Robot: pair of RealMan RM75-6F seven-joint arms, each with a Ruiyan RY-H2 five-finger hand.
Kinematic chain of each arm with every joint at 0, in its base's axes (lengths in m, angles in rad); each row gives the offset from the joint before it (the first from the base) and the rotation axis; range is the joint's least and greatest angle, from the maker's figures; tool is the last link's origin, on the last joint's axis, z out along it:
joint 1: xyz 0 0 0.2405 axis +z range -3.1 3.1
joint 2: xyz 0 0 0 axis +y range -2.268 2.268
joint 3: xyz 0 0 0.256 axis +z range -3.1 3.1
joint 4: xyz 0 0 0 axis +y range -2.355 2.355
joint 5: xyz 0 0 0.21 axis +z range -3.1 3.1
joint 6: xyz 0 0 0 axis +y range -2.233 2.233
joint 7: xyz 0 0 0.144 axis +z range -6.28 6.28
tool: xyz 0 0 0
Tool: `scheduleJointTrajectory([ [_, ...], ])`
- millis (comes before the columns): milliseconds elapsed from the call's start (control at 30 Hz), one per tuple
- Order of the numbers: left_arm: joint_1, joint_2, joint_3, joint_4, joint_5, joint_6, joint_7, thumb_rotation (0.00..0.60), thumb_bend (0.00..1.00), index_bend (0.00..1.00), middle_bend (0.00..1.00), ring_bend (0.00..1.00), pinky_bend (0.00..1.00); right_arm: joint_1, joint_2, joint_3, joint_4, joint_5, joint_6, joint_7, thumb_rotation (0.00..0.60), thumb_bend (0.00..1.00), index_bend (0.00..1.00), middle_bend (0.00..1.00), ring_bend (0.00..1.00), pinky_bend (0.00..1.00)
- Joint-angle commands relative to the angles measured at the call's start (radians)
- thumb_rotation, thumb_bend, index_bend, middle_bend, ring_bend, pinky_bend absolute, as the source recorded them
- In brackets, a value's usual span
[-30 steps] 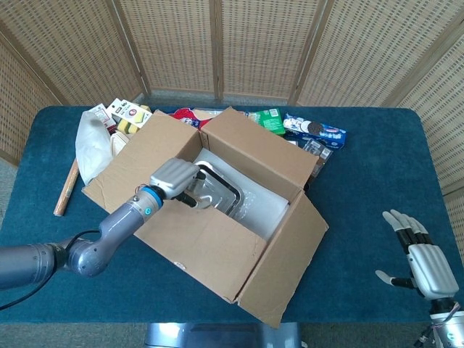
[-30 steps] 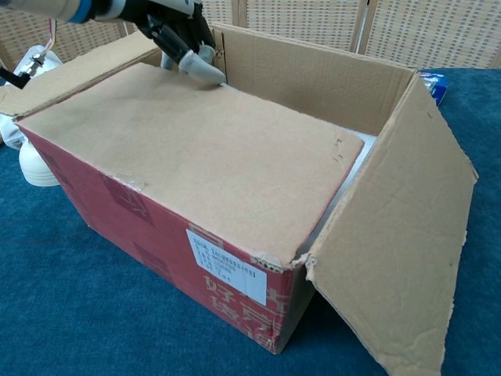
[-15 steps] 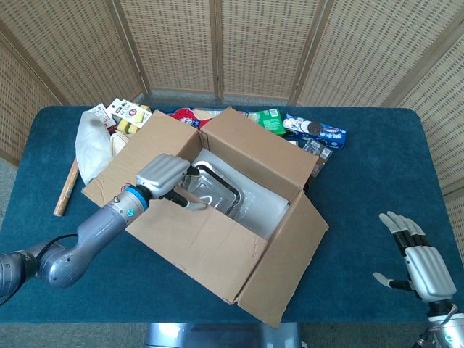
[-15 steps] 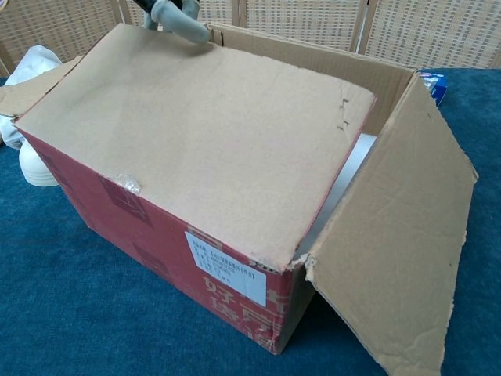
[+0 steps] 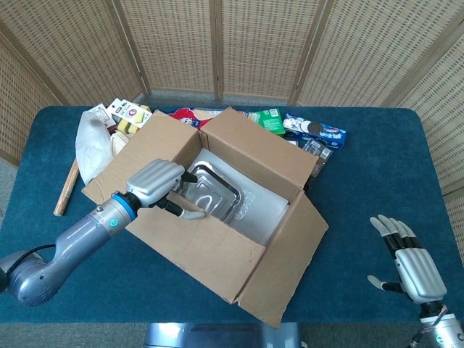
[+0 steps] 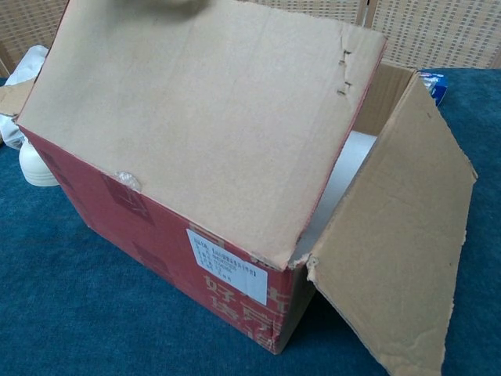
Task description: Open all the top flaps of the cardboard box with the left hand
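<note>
Head view: left hand (image 5: pixel 156 185) grips the near flap's (image 5: pixel 206 239) top edge on the cardboard box (image 5: pixel 239 156); right hand (image 5: pixel 415 272) lies open, well apart over bare table (image 5: pixel 377 181).

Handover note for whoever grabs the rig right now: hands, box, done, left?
Left hand: fingers hooked on the near flap, holding its edge, flap partly raised.
Right hand: open, off to the side over the table, holding nothing.
Box: mid-table, metal tray inside.
Done: far flap, left flap and right flap are open.
Left: swing the near flap fully outward, then release.
</note>
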Motion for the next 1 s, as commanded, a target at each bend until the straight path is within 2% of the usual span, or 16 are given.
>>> scheduleJointTrajectory([
  [33,0.021,0.014,-0.011,-0.019,0.023,0.004,-0.025,0.297,0.0,0.64,0.67,0.48,0.46,0.0,-0.001,-0.001,-0.001,-0.001,0.0,-0.002,0.6,0.0,0.0,0.0,0.0,0.0],
  [267,0.051,0.027,-0.035,-0.044,0.06,-0.015,-0.103,0.28,0.0,0.65,0.67,0.48,0.46,0.0,0.001,-0.001,0.0,-0.003,0.006,0.004,0.6,0.0,0.0,0.0,0.0,0.0],
  [433,0.071,0.068,-0.06,-0.066,0.096,-0.032,-0.151,0.28,0.0,0.66,0.67,0.48,0.46,0.0,0.002,-0.002,0.001,-0.004,0.005,0.007,0.6,0.0,0.0,0.0,0.0,0.0],
  [733,0.086,0.118,-0.077,-0.081,0.099,-0.113,-0.236,0.272,0.0,0.67,0.67,0.48,0.47,0.0,0.001,-0.002,0.0,-0.005,0.007,0.0,0.6,0.0,0.0,0.0,0.0,0.0],
  [1000,0.113,0.168,-0.101,-0.09,0.147,-0.175,-0.306,0.259,0.0,0.67,0.67,0.48,0.48,0.003,-0.003,-0.002,0.001,-0.001,0.0,-0.007,0.6,0.0,0.0,0.0,0.0,0.0],
])
